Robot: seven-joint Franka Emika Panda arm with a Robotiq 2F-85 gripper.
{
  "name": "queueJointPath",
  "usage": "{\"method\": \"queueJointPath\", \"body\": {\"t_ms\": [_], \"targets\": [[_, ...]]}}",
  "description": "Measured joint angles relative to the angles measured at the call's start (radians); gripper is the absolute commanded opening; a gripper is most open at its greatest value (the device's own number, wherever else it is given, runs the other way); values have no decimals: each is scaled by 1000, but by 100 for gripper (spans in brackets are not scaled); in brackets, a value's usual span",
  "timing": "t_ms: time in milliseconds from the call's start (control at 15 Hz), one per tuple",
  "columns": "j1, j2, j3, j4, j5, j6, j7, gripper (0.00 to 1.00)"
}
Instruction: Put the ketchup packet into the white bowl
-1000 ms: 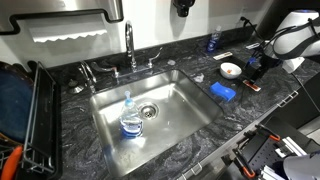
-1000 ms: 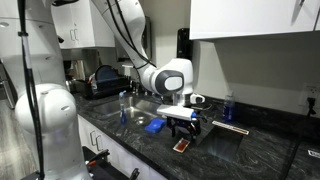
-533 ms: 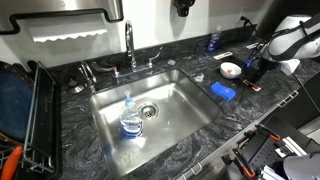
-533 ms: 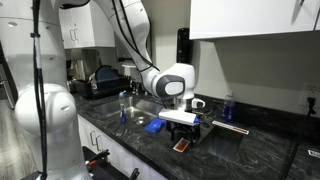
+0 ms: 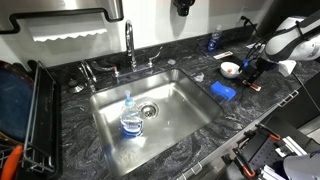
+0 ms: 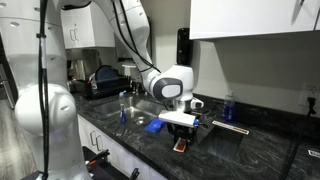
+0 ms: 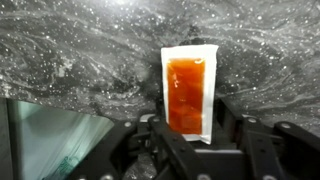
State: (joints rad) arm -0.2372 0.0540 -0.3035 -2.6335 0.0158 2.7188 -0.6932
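In an exterior view, from the left come the dark dish rack (image 5: 22, 110), the steel sink (image 5: 170, 125) with a bottle (image 5: 130, 121) standing in it, then the blue sponge (image 5: 222, 91), the white bowl (image 5: 231, 70) and, last, the gripper (image 5: 252, 76) over the ketchup packet (image 5: 253, 88). Since the frame a second ago the gripper has sunk a little toward the counter (image 5: 190, 150); the packet, sponge and bowl lie where they lay.

The packet rests flat on the dark counter close to its front edge, with bare stone all around it. The sponge is near on one side, and the bowl sits just beyond the gripper, apart from both.

In the wrist view the gripper (image 7: 190, 128) is partly open and closing and grips nothing. The packet (image 7: 188, 90) lies lengthwise along the middle line, its near end between the fingers (image 7: 235, 125) and the rest reaching out ahead; contact cannot be told. A blurred greenish area at the lower left looks like glass or clear plastic.
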Motion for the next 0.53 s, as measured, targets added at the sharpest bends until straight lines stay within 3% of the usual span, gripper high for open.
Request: {"method": "queueJointPath", "body": {"t_ms": [200, 533], "targets": [[0, -2, 7, 3, 27, 5, -10, 4], [-4, 0, 11, 3, 48, 27, -13, 1]]}}
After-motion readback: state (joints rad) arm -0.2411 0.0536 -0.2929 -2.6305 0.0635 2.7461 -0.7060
